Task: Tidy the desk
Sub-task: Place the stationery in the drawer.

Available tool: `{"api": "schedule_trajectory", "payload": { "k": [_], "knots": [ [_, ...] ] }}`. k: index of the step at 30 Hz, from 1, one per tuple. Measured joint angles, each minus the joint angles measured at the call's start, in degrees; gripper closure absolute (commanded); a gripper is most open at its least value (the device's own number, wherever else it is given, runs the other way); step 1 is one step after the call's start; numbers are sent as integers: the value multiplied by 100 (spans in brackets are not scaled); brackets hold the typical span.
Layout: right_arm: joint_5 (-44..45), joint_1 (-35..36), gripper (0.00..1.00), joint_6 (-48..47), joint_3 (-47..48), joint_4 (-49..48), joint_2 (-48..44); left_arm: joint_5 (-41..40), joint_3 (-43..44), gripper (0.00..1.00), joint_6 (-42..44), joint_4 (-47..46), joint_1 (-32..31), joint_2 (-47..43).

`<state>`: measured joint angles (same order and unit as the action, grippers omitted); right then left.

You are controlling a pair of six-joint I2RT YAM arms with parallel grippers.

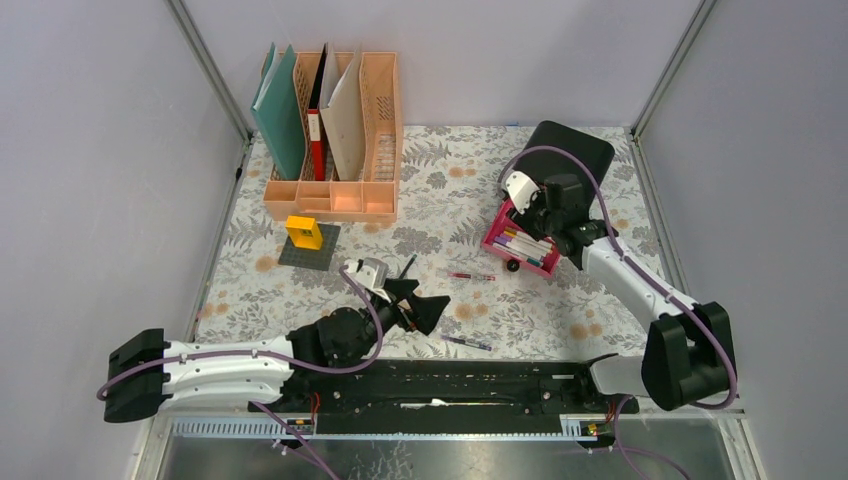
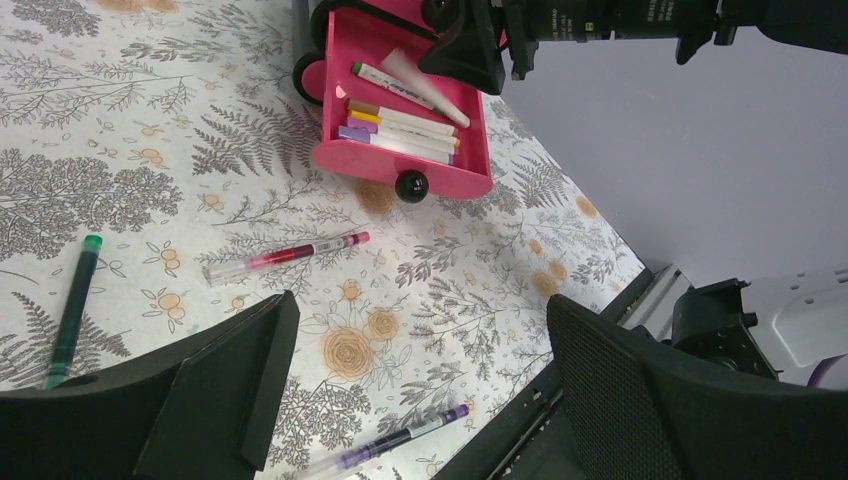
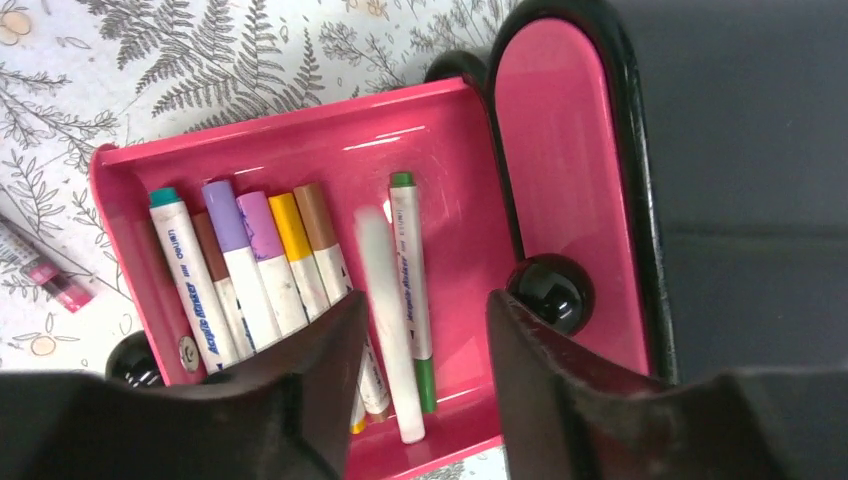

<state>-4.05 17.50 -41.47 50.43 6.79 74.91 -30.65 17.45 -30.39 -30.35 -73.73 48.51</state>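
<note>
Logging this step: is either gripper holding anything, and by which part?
Nothing is held. The left gripper is open above the desk; the right gripper is open over the pink drawer, a blurred white marker loose between its jaws.

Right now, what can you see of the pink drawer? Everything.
The pink drawer is glossy plastic, a shallow open-topped tray pulled out of the black box at the far right of the desk. A black round knob sits on its front wall. Inside, capped markers lie side by side; one white marker looks blurred beneath the right gripper, whose jaws stand partly apart above it. Nothing grips the drawer.
</note>
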Motion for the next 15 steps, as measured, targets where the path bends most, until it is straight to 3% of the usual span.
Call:
{"api": "schedule_trajectory", "payload": {
  "k": [2, 6, 8, 15],
  "knots": [
    [90, 0, 29, -7, 52, -20, 138, -9, -26, 1, -2, 37, 0, -42],
    [-9, 11, 23, 138, 140, 221, 214, -22, -37, 1, -7, 70, 0, -92],
    [-127, 11, 14, 282, 260, 376, 192, -22, -37, 1, -7, 72, 0, -98],
    [-1624, 7, 2, 667, 813, 1246, -485, -22, -37, 1, -9, 74, 0, -131]
  ]
}}
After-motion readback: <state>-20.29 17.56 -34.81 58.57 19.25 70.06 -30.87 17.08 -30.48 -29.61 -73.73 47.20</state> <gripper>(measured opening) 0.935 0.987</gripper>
